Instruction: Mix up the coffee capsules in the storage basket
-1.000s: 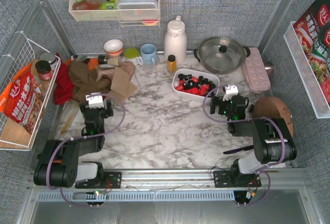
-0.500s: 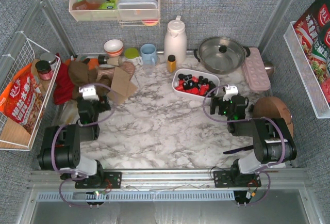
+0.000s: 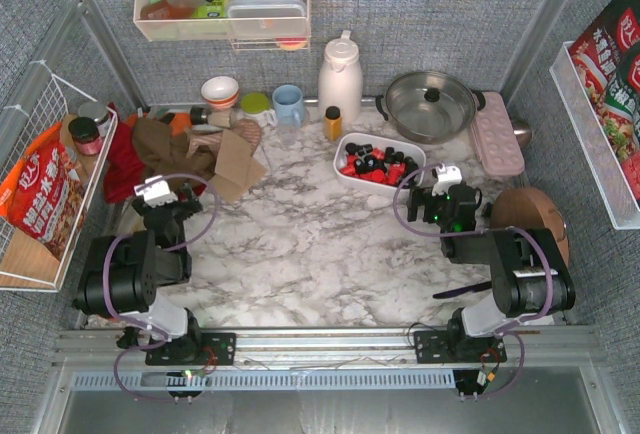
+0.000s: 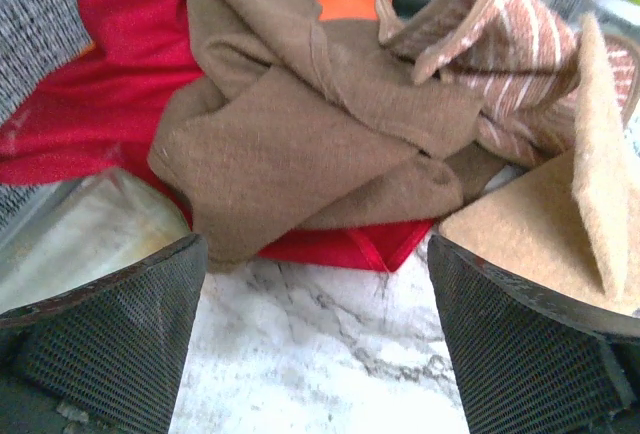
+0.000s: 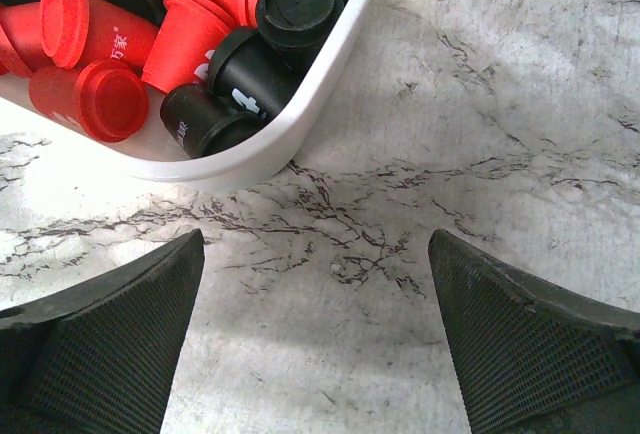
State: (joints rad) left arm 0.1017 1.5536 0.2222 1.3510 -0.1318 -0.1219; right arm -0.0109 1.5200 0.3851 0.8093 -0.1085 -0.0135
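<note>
The white storage basket [image 3: 418, 156] stands at the back centre-right of the marble table, with several red and black coffee capsules [image 3: 375, 164] jumbled in it. My right gripper [image 3: 432, 192] is open and empty, just near and right of the basket. In the right wrist view [image 5: 315, 254] the gripper hangs over bare marble, with the basket's rounded corner [image 5: 300, 119] and the capsules [image 5: 200, 44] at upper left. My left gripper [image 3: 163, 204] is open and empty at the table's left. In its wrist view [image 4: 315, 274] it faces a pile of cloths.
Brown cloth [image 4: 300, 134], red cloth [image 4: 90, 94] and tan card pieces [image 4: 540, 224] lie at back left. A white jug [image 3: 340, 79], black-capped yellow bottle [image 3: 333, 122], lidded pot [image 3: 430, 104], pink tray [image 3: 497, 134] and round wooden board [image 3: 530, 214] surround the basket. A wire basket [image 3: 50, 184] hangs left.
My left arm has drawn back and swung left, and its gripper now sits nearer the table's left edge. The right arm and the basket have not moved.
</note>
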